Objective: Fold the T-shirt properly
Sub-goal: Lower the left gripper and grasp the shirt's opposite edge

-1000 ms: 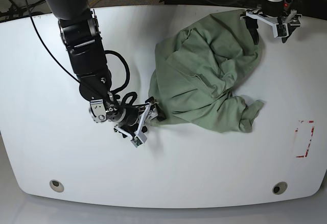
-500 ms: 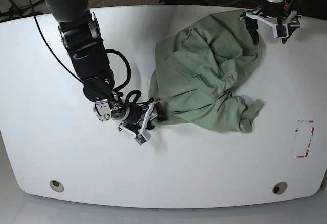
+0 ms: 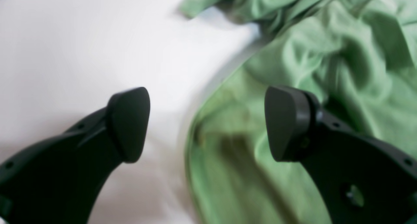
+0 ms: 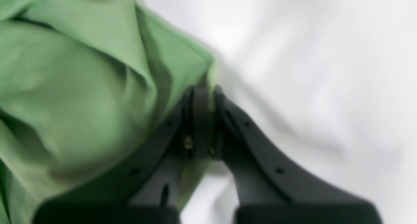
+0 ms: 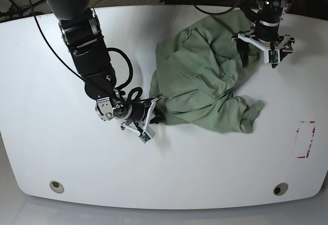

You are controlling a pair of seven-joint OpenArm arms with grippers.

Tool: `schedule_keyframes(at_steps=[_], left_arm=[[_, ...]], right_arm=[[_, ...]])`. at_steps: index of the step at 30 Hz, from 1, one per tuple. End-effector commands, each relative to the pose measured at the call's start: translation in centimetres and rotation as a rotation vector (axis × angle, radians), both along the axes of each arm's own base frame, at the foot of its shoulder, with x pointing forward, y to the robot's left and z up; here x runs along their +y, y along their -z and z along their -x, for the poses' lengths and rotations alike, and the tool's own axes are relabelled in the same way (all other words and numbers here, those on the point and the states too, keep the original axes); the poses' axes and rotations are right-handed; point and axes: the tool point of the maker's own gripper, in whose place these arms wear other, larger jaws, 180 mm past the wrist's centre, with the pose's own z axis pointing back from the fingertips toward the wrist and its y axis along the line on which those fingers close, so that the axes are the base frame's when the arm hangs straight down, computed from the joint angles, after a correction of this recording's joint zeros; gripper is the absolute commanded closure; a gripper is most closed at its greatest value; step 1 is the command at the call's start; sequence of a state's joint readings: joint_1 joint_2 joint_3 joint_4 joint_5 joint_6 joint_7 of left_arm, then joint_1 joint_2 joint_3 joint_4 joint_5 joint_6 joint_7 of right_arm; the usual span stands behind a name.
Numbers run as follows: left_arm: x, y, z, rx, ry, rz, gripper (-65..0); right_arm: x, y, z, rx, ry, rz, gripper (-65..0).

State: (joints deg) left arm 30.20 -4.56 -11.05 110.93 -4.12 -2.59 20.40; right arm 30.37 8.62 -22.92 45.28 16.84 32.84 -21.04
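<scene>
The right gripper (image 4: 202, 97) has its jaws pressed together on a corner of the T-shirt (image 5: 205, 76), a thin edge of green cloth pinched between the dark fingers (image 4: 228, 119) right at the hem. In the base view that gripper (image 5: 154, 113) sits low on the counter (image 5: 61, 148) at the shirt's lower left edge, its arm (image 5: 84, 45) slanting down from the far left corner with black cables looped beside it.

Over to the left gripper (image 3: 208, 123): jaws spread wide, one pad (image 3: 128, 123) above bare white counter, the other pad (image 3: 285, 123) above green cloth, and the shirt's curved edge running between them. Nothing is caught in it. In the base view this gripper (image 5: 261, 50) hangs over the far right part of the shirt, near the counter's back edge.

The T-shirt itself lies crumpled in a loose heap right of the counter's middle, deep folds running across it, one rumpled end (image 5: 251, 115) trailing toward the near right. A red-and-white marking (image 5: 306, 139) shows on the counter well to the right of the shirt, and two round fittings (image 5: 57, 186) sit near the front edge.
</scene>
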Motion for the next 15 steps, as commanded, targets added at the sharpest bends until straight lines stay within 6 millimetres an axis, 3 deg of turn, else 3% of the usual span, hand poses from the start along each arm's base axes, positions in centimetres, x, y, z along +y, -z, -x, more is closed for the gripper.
schedule_keyframes(at_steps=[1, 8, 15], left_arm=[[-0.2, -1.2, -1.6, -0.020, 0.024, -0.016, -51.8], [-2.5, 0.4, -4.0, 0.078, 0.196, -0.025, -58.5], [-3.3, 3.0, -3.2, 0.195, 0.356, -0.059, -58.6]], right_arm=[[0.6, -3.5, -2.2, -0.091, -0.007, -0.038, 0.0], [0.9, -3.6, -2.0, -0.095, -0.010, -0.045, 0.0], [1.0, -3.6, -2.0, -0.095, -0.010, -0.048, 0.0]])
